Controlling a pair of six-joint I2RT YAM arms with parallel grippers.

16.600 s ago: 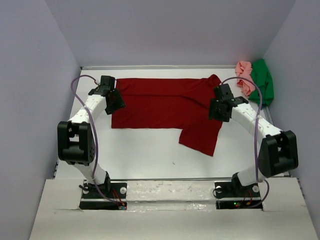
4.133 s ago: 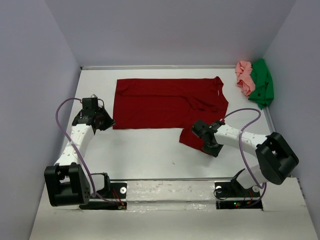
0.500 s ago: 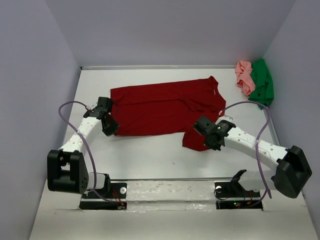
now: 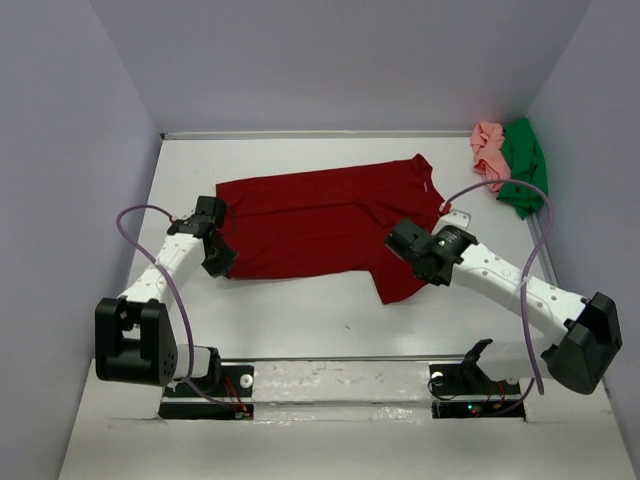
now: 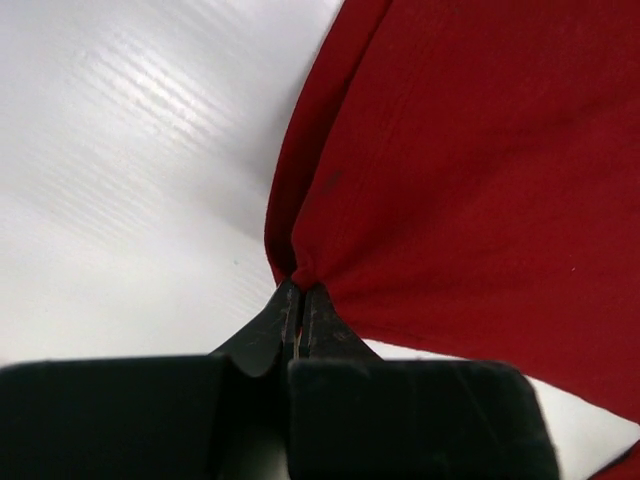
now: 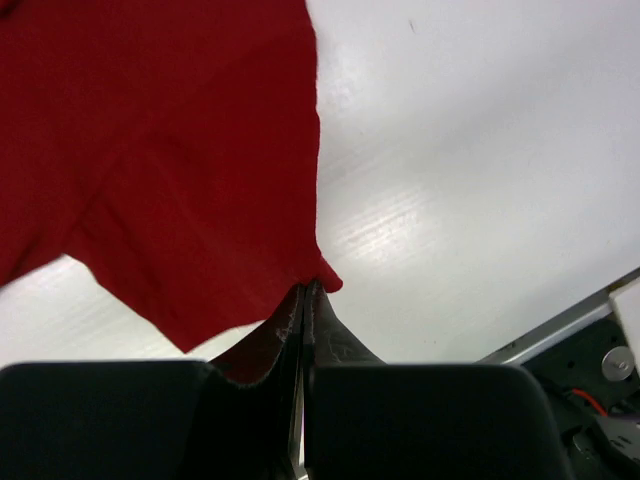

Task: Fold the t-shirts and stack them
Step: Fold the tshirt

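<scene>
While dark red t-shirt (image 4: 320, 220) lies spread, left gripper (image 5: 298, 292) pinched tight on its edge, right gripper (image 6: 307, 290) likewise on sleeve hem

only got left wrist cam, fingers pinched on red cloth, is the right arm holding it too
observer: yes, the right gripper is shut on an edge corner of the dark red t-shirt, near a sleeve.
operator: where are the other shirts
observer: the green t-shirt and pink t-shirt lie bunched in the far right corner of the table, away from both arms.
operator: is the red one spread out
observer: mostly flat, spread wide and lying skewed.
</scene>
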